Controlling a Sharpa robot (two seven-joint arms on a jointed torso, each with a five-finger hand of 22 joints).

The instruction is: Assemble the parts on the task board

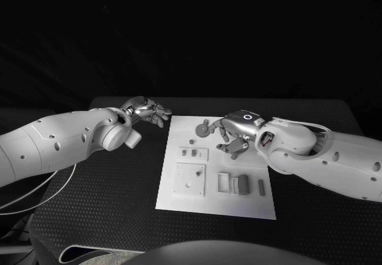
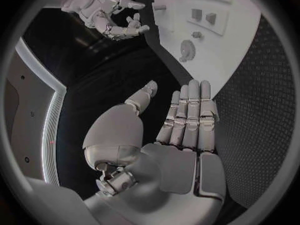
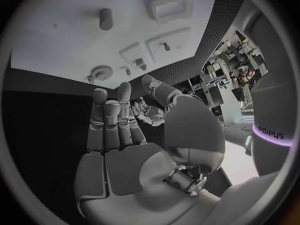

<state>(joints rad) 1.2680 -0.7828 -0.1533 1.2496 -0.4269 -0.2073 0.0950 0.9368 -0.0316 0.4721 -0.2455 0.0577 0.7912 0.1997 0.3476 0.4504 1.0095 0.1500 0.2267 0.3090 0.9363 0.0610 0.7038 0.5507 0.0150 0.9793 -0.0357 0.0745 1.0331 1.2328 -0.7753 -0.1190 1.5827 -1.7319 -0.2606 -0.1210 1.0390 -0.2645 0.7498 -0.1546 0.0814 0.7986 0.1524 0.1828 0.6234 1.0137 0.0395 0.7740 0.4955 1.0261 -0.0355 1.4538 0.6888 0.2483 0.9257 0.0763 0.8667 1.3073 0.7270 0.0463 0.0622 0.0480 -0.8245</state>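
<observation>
The task board [image 1: 215, 196] lies flat on the black counter [image 1: 104, 215], with bare counter open along each of its edges. The right hand [image 1: 231, 132] hovers over the board's far part, fingers [image 3: 112, 120] partly bent, holding nothing. The left hand [image 1: 147, 113] hangs over bare counter just off the board's far corner, fingers [image 2: 190, 115] extended together, thumb apart, empty. Small grey parts [image 1: 239, 184] sit on the board, nearer the robot than both hands; a round part [image 1: 203, 130] lies just beside the right hand's fingers.
</observation>
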